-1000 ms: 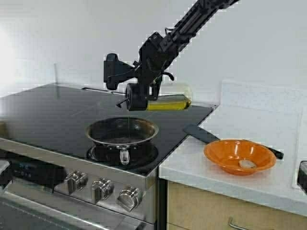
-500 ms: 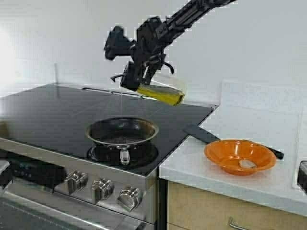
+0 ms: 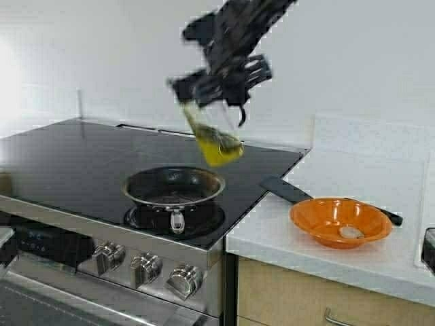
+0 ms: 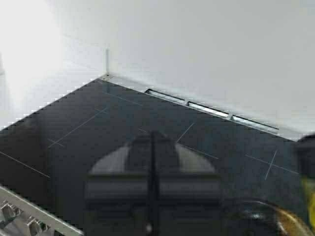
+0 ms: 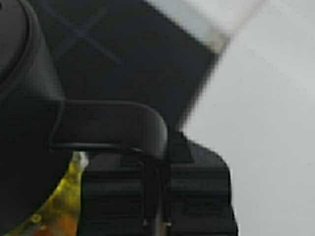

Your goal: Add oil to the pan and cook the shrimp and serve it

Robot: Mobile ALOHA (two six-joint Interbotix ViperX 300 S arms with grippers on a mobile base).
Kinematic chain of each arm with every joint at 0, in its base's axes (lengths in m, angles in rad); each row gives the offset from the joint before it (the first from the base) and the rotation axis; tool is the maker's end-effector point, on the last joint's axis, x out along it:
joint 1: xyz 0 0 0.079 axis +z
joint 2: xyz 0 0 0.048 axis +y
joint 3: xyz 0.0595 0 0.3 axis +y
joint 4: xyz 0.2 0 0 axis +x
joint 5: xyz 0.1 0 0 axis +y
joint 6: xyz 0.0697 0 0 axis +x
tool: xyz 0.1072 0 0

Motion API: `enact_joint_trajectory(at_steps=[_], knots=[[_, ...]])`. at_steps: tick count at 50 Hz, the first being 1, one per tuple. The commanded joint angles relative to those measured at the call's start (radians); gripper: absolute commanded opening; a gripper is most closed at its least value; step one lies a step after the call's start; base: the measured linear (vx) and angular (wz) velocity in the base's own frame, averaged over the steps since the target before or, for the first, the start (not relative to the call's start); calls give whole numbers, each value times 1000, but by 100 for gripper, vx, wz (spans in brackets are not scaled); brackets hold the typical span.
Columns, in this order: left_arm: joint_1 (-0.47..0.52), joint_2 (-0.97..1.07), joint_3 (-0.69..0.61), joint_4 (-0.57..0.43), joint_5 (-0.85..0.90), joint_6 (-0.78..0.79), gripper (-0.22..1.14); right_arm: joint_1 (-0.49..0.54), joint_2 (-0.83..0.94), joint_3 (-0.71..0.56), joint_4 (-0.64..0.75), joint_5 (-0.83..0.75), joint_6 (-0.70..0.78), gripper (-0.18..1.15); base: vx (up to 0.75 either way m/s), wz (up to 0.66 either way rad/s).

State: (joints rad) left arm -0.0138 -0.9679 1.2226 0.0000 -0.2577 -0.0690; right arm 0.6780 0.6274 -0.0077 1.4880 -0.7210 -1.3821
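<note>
**Right tool holds the oil jug in the air over the stove**

The right tool (image 3: 228, 85) is clamped on the jug (image 3: 212, 132), gripping it by its black handle (image 5: 113, 123) near the black lid (image 5: 22, 88). The jug hangs below the tool, tilted, with its base lower than the lid. The oil (image 3: 219, 151) lies pooled in the low end of the glass, yellow-green.

Below the tool and a little to its left sits the pan (image 3: 173, 185) on the front burner of the black stove (image 3: 61, 163), its short metal handle pointing toward the knobs (image 3: 139, 266). The jug is clear of the pan, well above its rim. The inside of the pan is dark with a faint sheen; whether oil lies in it cannot be told.

To the lower right of the tool, on the white bench (image 3: 380, 176), stands an orange bowl (image 3: 340, 221) with the shrimp (image 3: 351, 232), a pale lump, resting inside near its right wall. A black spatula (image 3: 285, 190) lies on the bench just behind the bowl, its blade toward the stove.

The left tool (image 4: 152, 184) waits over the stovetop with its fingers pressed together on nothing, off to the side of the pan.
</note>
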Motion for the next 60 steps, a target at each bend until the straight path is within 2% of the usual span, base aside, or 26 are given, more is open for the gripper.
enact_joint_trajectory(at_steps=[1, 10, 19, 30, 38, 47, 60], knots=[[0, 6, -9, -2, -5, 0, 3, -60, -199, 130, -163, 38, 276, 8, 0, 0], [2, 5, -9, -2, -5, 0, 3, -124, -354, 285, -431, 169, 627, 8, 0, 0], [0, 8, -8, -2, -5, 2, 3, -166, -443, 390, -603, 224, 801, 8, 0, 0], [2, 12, -8, -2, -5, 2, 3, -285, -588, 485, -663, 268, 831, 8, 0, 0], [0, 12, -6, -2, -5, 2, 3, -422, -669, 499, -701, 360, 830, 8, 0, 0], [0, 14, -3, -2, -5, 2, 3, -620, -687, 466, -756, 428, 831, 8, 0, 0], [0, 12, -2, -2, -5, 6, 3, -830, -595, 371, -761, 383, 838, 8, 0, 0]])
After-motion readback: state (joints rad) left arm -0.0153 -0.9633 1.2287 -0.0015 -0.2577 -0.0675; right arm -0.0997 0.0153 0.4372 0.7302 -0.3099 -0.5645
